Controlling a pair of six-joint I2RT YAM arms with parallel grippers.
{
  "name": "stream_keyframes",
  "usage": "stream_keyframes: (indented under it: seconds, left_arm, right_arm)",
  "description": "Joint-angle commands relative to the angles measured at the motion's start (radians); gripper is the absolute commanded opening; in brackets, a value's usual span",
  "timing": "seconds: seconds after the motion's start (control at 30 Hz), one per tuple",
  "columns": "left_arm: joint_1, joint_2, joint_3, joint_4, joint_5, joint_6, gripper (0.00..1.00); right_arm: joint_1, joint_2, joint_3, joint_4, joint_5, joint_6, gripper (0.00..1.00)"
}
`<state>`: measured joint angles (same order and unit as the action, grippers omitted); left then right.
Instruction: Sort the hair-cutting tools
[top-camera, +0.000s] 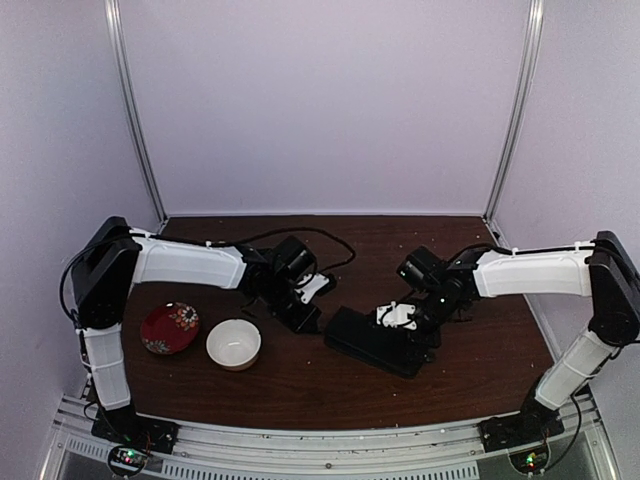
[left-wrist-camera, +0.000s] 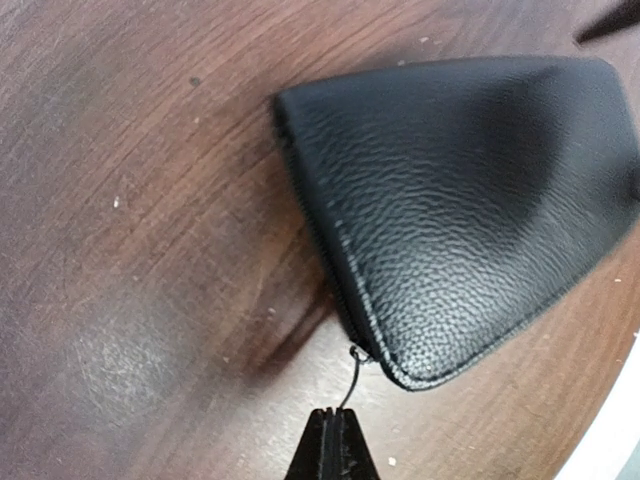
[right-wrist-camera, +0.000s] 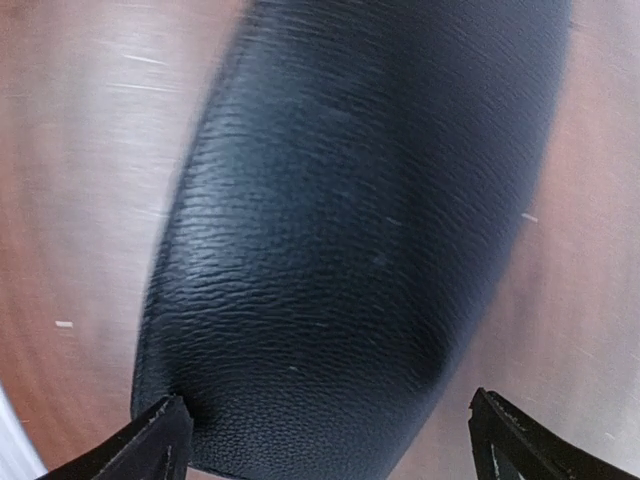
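While the arm bases sit at the near edge of the brown desk (top-camera: 300, 395), a white bowl (top-camera: 233, 343) stands nearest on the left, with a red patterned plate (top-camera: 170, 328) just beside it to the left and slightly farther back. Right of the bowl, near the middle, a black grained pouch (top-camera: 370, 345) lies flat and slanted on the wood. The left claw (top-camera: 297, 312) is low at the pouch's left end. In its wrist view the tips (left-wrist-camera: 330, 445) are clenched together on the thin wire pull (left-wrist-camera: 350, 378) that hangs from the rounded corner of the pouch (left-wrist-camera: 460, 200). The right claw (top-camera: 400, 318) hangs over the right part of the pouch. Its wrist view shows it released (right-wrist-camera: 335, 440), one finger (right-wrist-camera: 150, 445) off each long side of the pouch (right-wrist-camera: 350, 230); whether they touch it I cannot tell. The hair-cutting tools show in no view, so I cannot tell where they lie. Farther back, a black cable (top-camera: 330, 238) curls across the desk between the two arms.
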<state>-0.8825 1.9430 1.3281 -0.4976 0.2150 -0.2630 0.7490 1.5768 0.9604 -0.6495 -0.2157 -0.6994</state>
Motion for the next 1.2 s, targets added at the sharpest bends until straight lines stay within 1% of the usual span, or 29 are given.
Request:
stream_keyframes:
  seconds: [0.0,0.1,0.2,0.27,0.33,0.37,0.4,0.47,0.53,0.57,0.6,0.67,0.73,0.8,0.87,0.93,0.97,1.07,1.17]
  left_arm:
    - [0.022,0.061,0.058,-0.038,-0.087,0.048,0.0]
    - [0.035,0.082,0.064,-0.029,-0.104,0.062,0.0]
    - [0.039,0.089,0.076,-0.027,-0.102,0.079,0.0]
    - [0.039,0.09,0.084,-0.026,-0.103,0.089,0.0]
    - [0.039,0.096,0.096,-0.025,-0.106,0.1,0.0]
    - [0.04,0.102,0.103,-0.025,-0.108,0.106,0.0]
    - [0.042,0.107,0.11,-0.025,-0.109,0.112,0.0]
    - [0.044,0.121,0.125,-0.029,-0.109,0.121,0.0]
    - [0.045,0.129,0.137,-0.032,-0.109,0.124,0.0]
    - [0.044,0.132,0.139,-0.032,-0.108,0.126,0.0]
    - [0.045,0.132,0.141,-0.032,-0.106,0.126,0.0]
    - [0.045,0.135,0.146,-0.032,-0.101,0.126,0.0]
    - [0.046,0.135,0.149,-0.033,-0.098,0.126,0.0]
    - [0.047,0.136,0.149,-0.033,-0.087,0.126,0.0]
    - [0.047,0.136,0.148,-0.032,-0.082,0.125,0.0]
    - [0.046,0.139,0.148,-0.032,-0.081,0.125,0.0]
    - [0.047,0.141,0.149,-0.032,-0.082,0.125,0.0]
    - [0.046,0.144,0.151,-0.032,-0.083,0.124,0.0]
    - [0.046,0.147,0.155,-0.038,-0.083,0.128,0.0]
  right_arm:
    - [0.002,0.036,0.078,-0.205,-0.218,0.052,1.0]
    - [-0.018,0.014,0.156,-0.253,-0.283,0.086,1.0]
    - [-0.024,-0.079,0.172,-0.235,-0.253,0.085,1.0]
    - [-0.024,-0.167,0.146,-0.188,-0.216,0.059,1.0]
    - [-0.025,-0.251,0.046,-0.073,-0.17,0.051,1.0]
    - [-0.025,-0.27,0.017,-0.047,-0.181,0.03,1.0]
    - [-0.024,-0.256,0.011,-0.071,-0.21,-0.003,1.0]
    - [-0.022,-0.166,0.053,-0.204,-0.311,-0.094,1.0]
    - [-0.009,-0.055,0.119,-0.294,-0.319,-0.101,1.0]
    - [-0.004,-0.03,0.128,-0.293,-0.294,-0.1,1.0]
    - [0.006,-0.034,0.111,-0.248,-0.244,-0.088,1.0]
    - [0.019,-0.092,0.024,-0.11,-0.141,-0.098,1.0]
    - [0.03,-0.162,-0.064,0.019,-0.09,-0.131,1.0]
    - [0.046,-0.214,-0.121,0.094,-0.075,-0.175,0.99]
    - [0.073,-0.237,-0.152,0.124,-0.061,-0.215,0.93]
    - [0.103,-0.237,-0.167,0.136,-0.045,-0.25,0.89]
    - [0.122,-0.232,-0.177,0.142,-0.027,-0.266,0.89]
    - [0.17,-0.212,-0.198,0.162,0.002,-0.309,0.93]
    - [0.226,-0.186,-0.218,0.201,0.027,-0.334,0.95]
